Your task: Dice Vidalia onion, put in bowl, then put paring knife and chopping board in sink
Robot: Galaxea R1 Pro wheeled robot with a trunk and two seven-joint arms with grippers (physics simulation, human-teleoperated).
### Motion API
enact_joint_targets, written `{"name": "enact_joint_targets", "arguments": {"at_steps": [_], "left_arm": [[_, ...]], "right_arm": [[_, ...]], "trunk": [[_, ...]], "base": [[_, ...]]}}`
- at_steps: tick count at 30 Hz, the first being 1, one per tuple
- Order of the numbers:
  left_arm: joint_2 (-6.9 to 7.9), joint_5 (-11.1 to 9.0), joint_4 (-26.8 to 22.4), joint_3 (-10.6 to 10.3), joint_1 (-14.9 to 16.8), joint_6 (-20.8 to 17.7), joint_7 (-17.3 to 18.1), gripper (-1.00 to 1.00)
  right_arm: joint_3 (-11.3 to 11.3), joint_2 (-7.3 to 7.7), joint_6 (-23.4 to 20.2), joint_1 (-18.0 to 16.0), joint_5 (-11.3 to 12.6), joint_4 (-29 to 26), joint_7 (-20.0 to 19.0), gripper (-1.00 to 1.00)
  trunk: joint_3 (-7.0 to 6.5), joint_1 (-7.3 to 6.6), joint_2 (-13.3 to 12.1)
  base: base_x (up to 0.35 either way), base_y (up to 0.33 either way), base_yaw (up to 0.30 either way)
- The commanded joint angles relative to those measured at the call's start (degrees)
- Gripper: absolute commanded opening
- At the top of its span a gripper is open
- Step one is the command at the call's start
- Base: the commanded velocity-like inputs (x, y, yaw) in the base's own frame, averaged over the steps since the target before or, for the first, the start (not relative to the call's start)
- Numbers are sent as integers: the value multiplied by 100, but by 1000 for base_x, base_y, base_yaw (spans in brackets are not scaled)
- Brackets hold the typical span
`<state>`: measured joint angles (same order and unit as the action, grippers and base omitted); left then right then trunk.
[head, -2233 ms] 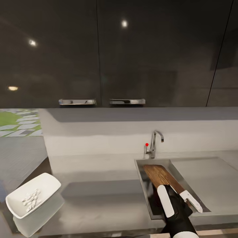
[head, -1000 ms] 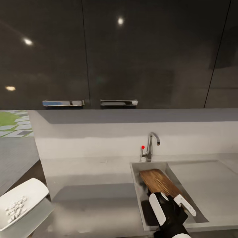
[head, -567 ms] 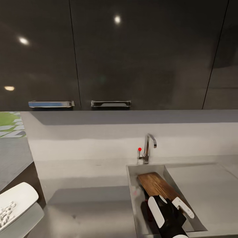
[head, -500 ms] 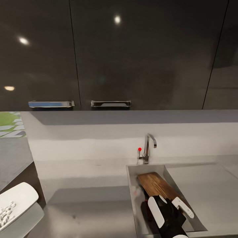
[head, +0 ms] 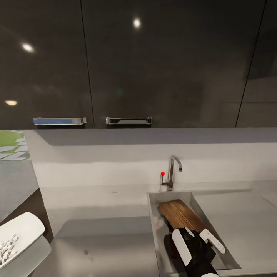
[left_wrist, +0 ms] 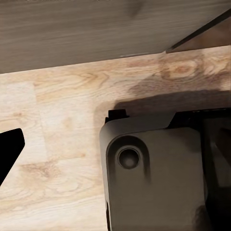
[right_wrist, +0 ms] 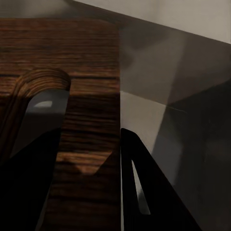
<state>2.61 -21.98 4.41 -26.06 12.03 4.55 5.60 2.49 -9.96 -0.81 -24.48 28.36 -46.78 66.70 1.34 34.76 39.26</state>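
Our view swung right since two seconds ago, right hand (head: 196, 235) pinching the chopping board (head: 181, 214) slanted inside the sink (head: 154, 215), bowl (head: 19, 231) far to its left on the worktop (head: 104, 231), left hand's state unclear to us.

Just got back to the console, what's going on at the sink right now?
The right pincer is down in the sink at the near end of the chopping board, its fingers straddling the board's handle end. The board leans slanted inside the basin, its far end up near the tap. The bowl with diced onion sits on the countertop far off to the left.
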Motion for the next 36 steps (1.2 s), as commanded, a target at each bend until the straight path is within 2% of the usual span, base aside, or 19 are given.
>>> {"name": "enact_joint_targets", "arguments": {"at_steps": [1,8,12,17,21,36], "left_arm": [[-4,-60,25,-48,10,37,38,100],[-8,-60,25,-49,10,37,38,100],[-62,-60,32,-48,-11,13,41,100],[-142,-60,34,-48,-327,-23,269,100],[-147,-60,34,-48,-428,-24,340,100],[-147,-60,25,-48,-460,-24,344,100]], "right_arm": [[9,-3,-7,-5,12,-7,10,-100],[10,-3,-7,-6,12,-7,10,-100],[12,-3,-7,-5,12,-7,10,-100],[14,-3,-8,-5,12,-7,10,-100],[14,-3,-10,-5,12,-8,10,-100],[20,-3,-7,-5,12,-7,12,-100]], "trunk": [[11,2,10],[11,2,10],[11,2,10],[11,2,10],[11,2,10],[11,2,10]], "base": [[0,0,0],[0,0,0],[0,0,0],[0,0,0],[0,0,0],[0,0,0]]}}
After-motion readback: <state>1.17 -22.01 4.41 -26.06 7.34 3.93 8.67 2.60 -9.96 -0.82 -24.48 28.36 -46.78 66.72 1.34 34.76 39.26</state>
